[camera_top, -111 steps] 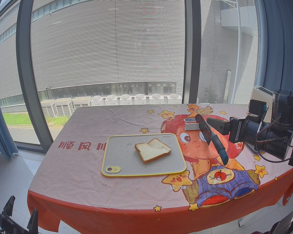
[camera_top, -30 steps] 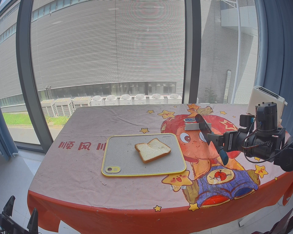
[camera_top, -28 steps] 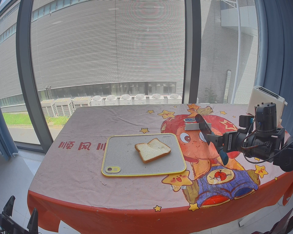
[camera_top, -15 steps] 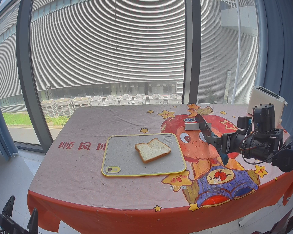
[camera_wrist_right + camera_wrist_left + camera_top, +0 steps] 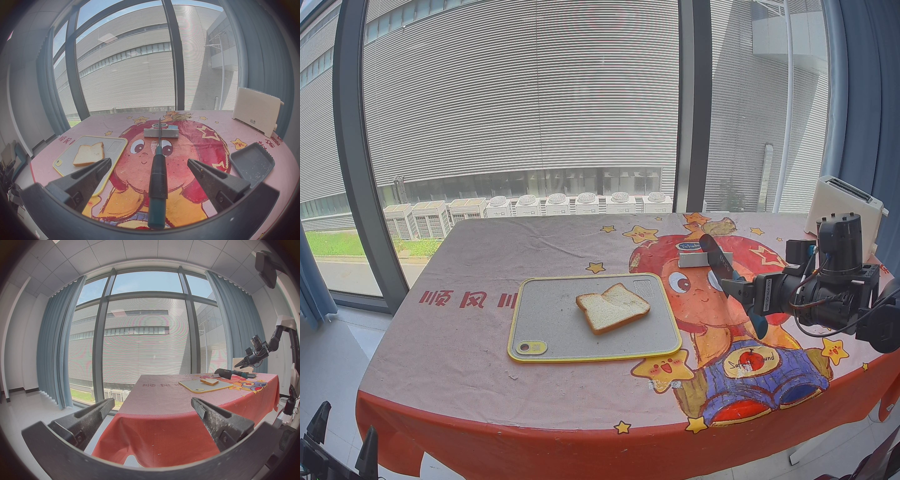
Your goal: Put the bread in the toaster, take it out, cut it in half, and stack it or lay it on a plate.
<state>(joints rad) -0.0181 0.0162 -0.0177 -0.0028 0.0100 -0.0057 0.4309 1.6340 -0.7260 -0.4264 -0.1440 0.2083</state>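
Bread (image 5: 612, 307) on cutting board (image 5: 550, 325), well left of right claw (image 5: 731, 289), spread apart above knife (image 5: 717, 257)

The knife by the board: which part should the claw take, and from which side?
The dark handle of the knife, not the blade, whose far part sits on the grey rest. The handle is thick, rounded and points toward the robot, so I'd come along it from the near end, the open right claw with a finger on either side.
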